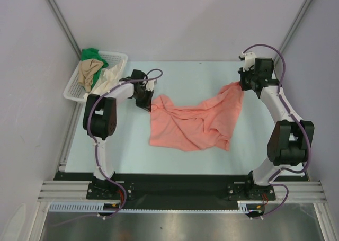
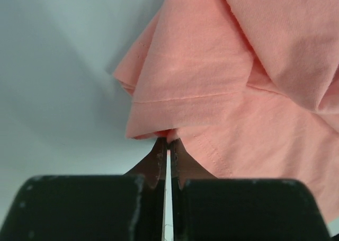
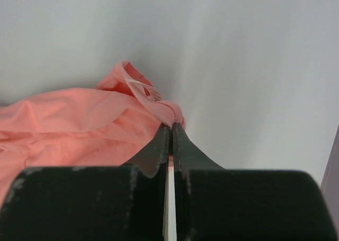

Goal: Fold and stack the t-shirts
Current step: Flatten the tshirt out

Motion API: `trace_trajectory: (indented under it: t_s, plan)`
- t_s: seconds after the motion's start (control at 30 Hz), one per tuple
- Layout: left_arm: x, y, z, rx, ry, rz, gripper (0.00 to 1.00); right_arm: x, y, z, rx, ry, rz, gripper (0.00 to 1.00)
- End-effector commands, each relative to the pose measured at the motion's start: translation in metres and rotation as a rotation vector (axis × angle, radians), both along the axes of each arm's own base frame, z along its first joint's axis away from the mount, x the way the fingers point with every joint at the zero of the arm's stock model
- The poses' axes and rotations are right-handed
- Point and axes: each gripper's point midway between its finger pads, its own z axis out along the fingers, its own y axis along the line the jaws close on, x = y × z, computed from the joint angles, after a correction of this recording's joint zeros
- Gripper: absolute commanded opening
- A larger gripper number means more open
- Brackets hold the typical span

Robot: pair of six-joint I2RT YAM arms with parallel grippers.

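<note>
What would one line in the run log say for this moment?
left gripper: shut on salmon-pink t-shirt hem | right gripper: shut on its collar | basket: green t-shirt, tan t-shirt, cream t-shirt

Salmon-pink t-shirt point(image 1: 185, 125), pale table point(image 1: 201, 77), white basket point(image 1: 119, 55); shirts point(image 1: 90, 71) green, tan and seemingly cream.

The desk point(image 1: 196, 79) is a pale, blue-tinged flat surface with a black strip point(image 1: 180, 184) along its near edge. A salmon-pink t-shirt point(image 1: 190, 122) lies rumpled and unfolded across its middle, its near hem resting on the surface left of centre while its far right corner rises off the desk. At the far left corner stands a white lattice basket point(image 1: 71, 88), well apart from the pink shirt, with a green t-shirt point(image 1: 92, 54), a tan t-shirt point(image 1: 89, 71) and a cream t-shirt point(image 1: 111, 76) bunched inside it.
</note>
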Motion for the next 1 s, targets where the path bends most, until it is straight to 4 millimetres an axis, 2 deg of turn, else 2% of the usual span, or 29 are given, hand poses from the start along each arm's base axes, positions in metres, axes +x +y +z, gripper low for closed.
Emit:
trace_trajectory:
  t_s: [0.0,0.07,0.2,0.23,0.43,0.5,0.53,0.57,0.63,0.67,0.7,0.73,0.77,0.83,0.87,0.93,0.97]
  plan:
    - [-0.012,0.024,0.009,0.135,-0.036,-0.013,0.0,-0.001,-0.005,0.027,-0.007,-0.086,-0.022,0.0]
    - [-0.01,0.033,0.025,0.175,-0.093,-0.017,0.0,-0.003,-0.013,0.024,-0.001,-0.077,-0.042,0.0]
    - [-0.003,0.055,0.042,0.287,-0.185,-0.027,0.01,-0.002,-0.033,0.013,0.004,-0.054,-0.085,0.0]
    - [0.0,0.063,0.043,0.334,-0.206,-0.03,0.01,-0.002,-0.035,0.012,0.0,-0.052,-0.087,0.0]
    - [0.007,0.083,0.042,0.442,-0.257,-0.024,0.0,0.003,-0.044,-0.008,-0.032,-0.023,-0.091,0.0]
    - [0.011,0.086,0.043,0.465,-0.266,-0.018,0.0,0.005,-0.048,-0.009,-0.061,-0.023,-0.089,0.15]
    - [0.013,0.087,0.042,0.473,-0.269,-0.019,0.0,0.005,-0.051,-0.007,-0.077,-0.024,-0.089,0.28]
    - [0.017,0.087,0.045,0.484,-0.282,-0.015,0.0,0.005,-0.057,0.002,-0.122,-0.043,-0.092,0.46]
    - [0.022,0.086,0.049,0.498,-0.299,-0.028,0.0,0.002,-0.066,0.014,-0.173,-0.077,-0.09,0.55]
    - [0.026,0.085,0.053,0.502,-0.311,-0.033,0.0,-0.008,-0.065,0.025,-0.183,-0.115,-0.067,0.6]
    - [0.028,0.083,0.055,0.502,-0.318,-0.038,0.0,-0.014,-0.066,0.025,-0.226,-0.138,-0.008,0.65]
    - [0.028,0.082,0.055,0.5,-0.318,-0.044,0.01,-0.02,-0.062,0.033,-0.24,-0.188,0.052,0.8]
    - [0.031,0.081,0.058,0.499,-0.322,-0.042,0.01,-0.03,-0.05,0.033,-0.226,-0.219,0.159,0.99]
    - [0.03,0.08,0.057,0.494,-0.314,-0.044,0.01,-0.066,-0.036,0.014,-0.337,-0.199,0.348,1.0]
    - [0.029,0.079,0.056,0.493,-0.309,-0.046,0.0,-0.08,-0.02,0.007,-0.332,-0.197,0.459,1.0]
    - [0.027,0.079,0.053,0.491,-0.301,-0.048,0.0,-0.113,-0.005,-0.01,-0.357,-0.158,0.571,1.0]
    - [0.025,0.08,0.051,0.493,-0.293,-0.049,0.0,-0.124,0.008,-0.016,-0.357,-0.15,0.627,0.98]
